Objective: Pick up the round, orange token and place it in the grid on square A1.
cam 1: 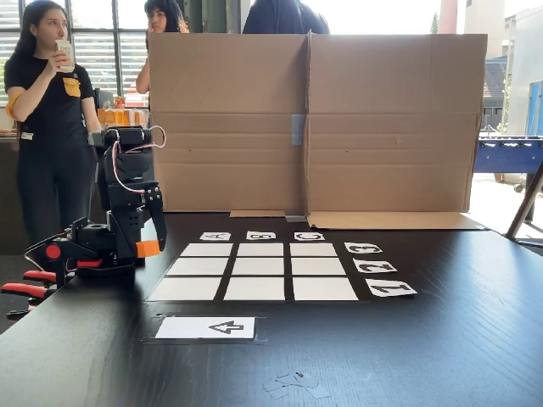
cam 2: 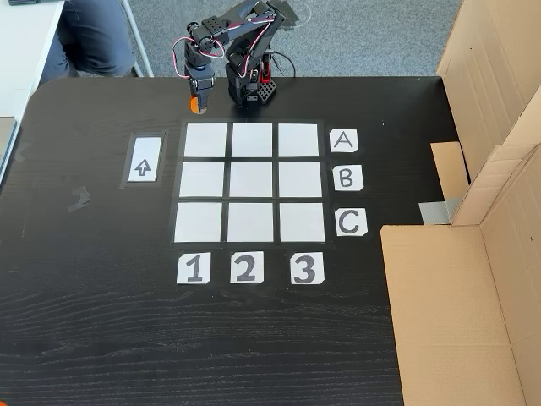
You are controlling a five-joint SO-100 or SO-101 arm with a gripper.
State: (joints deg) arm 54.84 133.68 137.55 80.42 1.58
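The orange token (cam 1: 147, 248) (cam 2: 199, 106) sits between the fingertips of my black gripper (cam 1: 153, 245) (cam 2: 200, 99), which is shut on it. In a fixed view it hangs slightly above the table, left of the grid (cam 1: 254, 271). In the fixed view from above, it is just past the top-left corner of the grid (cam 2: 250, 183). Square A1 (cam 1: 185, 289) (cam 2: 205, 140) is the bare white corner cell nearest the token, in line with the A card (cam 1: 215, 236) (cam 2: 342, 140) and the 1 card (cam 1: 390, 288) (cam 2: 193, 268).
A white arrow card (cam 1: 205, 327) (cam 2: 144, 159) lies beside the grid. A tall cardboard wall (cam 1: 314, 123) (cam 2: 490, 110) borders the table's far side. The arm's base (cam 1: 81, 250) (cam 2: 252, 85) is clamped at the table edge. People stand behind it. Tape scraps (cam 1: 293, 383) lie near the front.
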